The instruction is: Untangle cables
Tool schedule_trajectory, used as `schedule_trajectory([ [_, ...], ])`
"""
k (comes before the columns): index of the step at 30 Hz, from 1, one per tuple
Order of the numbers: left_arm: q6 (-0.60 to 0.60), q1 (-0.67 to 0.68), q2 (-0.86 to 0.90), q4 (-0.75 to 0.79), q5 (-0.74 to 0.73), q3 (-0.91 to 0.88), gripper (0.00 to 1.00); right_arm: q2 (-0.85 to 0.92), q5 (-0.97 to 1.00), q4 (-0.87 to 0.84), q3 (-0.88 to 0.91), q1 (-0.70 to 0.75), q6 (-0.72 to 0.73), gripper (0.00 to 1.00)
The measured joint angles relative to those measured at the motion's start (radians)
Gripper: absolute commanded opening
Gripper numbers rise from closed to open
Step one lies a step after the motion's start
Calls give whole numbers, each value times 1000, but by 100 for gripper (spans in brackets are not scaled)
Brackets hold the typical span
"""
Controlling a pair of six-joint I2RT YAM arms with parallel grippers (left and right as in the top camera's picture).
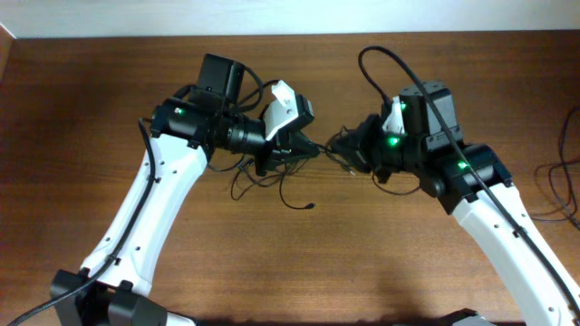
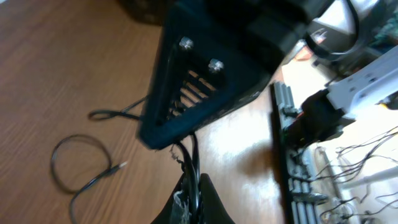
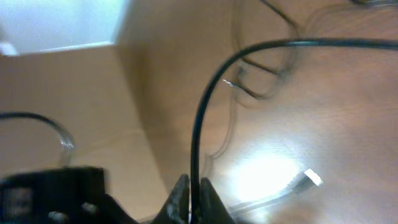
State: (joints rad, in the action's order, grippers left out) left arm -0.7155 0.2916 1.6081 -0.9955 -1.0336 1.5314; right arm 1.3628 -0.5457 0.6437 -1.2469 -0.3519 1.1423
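Observation:
The thin black cables [image 1: 272,177] lie as loose loops on the wooden table between the two arms, with a plug end [image 1: 311,206] at the front. My left gripper [image 1: 306,148] is shut on a cable strand [image 2: 194,163]; a loose loop with a plug tip [image 2: 78,165] lies on the table to the left in the left wrist view. My right gripper [image 1: 343,149] is shut on a black cable [image 3: 198,130] that arcs up and right from the jaws [image 3: 194,190]. The two grippers nearly meet at mid-table.
A thicker black arm cable [image 1: 390,68] loops above the right arm. More black wires [image 1: 557,186] lie at the right table edge. A white connector [image 3: 309,179] lies on the table in the right wrist view. The table's far edge meets a white wall.

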Motion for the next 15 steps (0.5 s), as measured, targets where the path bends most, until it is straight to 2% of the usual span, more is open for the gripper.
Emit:
schedule_trajectory([
  [1,0,13,0,-2,48,-4,62,2,44,84,-8,-10,-25,4],
  [2,-9,17,0,-1,74,-5,74,3,60,119,-12,-11,-42,4],
  [3,-6,14,0,6,108,-5,99,9,111,183,-8,-11,-74,4],
  [9,10,-6,-2,18,355,-5,99,15,287,413,-7,-16,-132,4],
  [11,39,-40,-2,14,378,-5,99,10,437,586,-11,5,-171,4],
  [13,58,-53,-2,14,391,-5,99,-23,595,774,-108,128,-264,4],
  [15,62,-52,-2,14,394,-5,99,-60,687,834,-255,253,-393,4],
])
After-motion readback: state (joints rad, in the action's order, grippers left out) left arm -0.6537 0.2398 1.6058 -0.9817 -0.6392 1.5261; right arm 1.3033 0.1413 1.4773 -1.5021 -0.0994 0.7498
